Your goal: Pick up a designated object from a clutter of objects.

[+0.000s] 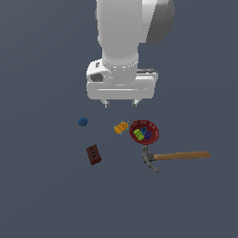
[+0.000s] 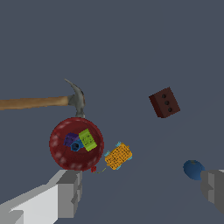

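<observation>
The designated object, a small dark red-brown brick (image 1: 94, 155) (image 2: 164, 102) with small dark holes on its face, lies on the grey floor toward the exterior view's left. My gripper (image 1: 121, 103) (image 2: 142, 192) hangs open well above the clutter of objects, empty, its two fingers (image 2: 69, 192) spread wide. It hovers roughly over the orange ridged piece (image 1: 121, 127) (image 2: 118, 156), away from the brick. A blue ball (image 1: 82, 122) (image 2: 193, 169) sits near one fingertip in the wrist view.
A red bowl (image 1: 151, 126) (image 2: 59, 151) holding coloured blocks rests beside the orange piece. A wooden-handled hammer (image 1: 179, 156) (image 2: 39, 102) lies past the bowl, its metal head nearest the bowl.
</observation>
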Tool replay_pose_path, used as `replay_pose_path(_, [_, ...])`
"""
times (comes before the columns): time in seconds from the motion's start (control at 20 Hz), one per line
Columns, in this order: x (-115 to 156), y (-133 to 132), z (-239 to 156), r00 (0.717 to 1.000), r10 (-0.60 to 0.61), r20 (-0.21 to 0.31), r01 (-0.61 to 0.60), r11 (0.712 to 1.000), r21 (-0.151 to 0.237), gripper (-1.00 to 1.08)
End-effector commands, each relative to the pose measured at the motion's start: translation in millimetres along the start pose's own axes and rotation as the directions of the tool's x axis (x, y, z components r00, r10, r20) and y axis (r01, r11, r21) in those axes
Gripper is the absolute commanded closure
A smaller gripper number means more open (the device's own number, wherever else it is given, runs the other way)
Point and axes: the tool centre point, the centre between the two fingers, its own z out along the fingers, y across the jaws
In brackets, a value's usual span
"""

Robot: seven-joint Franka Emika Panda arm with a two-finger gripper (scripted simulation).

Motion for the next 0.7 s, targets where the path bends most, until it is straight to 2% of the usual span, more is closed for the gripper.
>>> replay_pose_path(0.0, [0, 0, 0, 1.0, 0.0, 0.0, 0.0, 1.0, 0.0, -0.92])
replay_pose_path(0.4, [-6, -22, 6, 0.999, -0.04, 0.028, 0.041, 0.999, -0.021, -0.92])
replay_pose_path(0.65, [-5, -21, 7, 0.999, -0.042, 0.028, 0.043, 0.999, -0.021, -0.92])
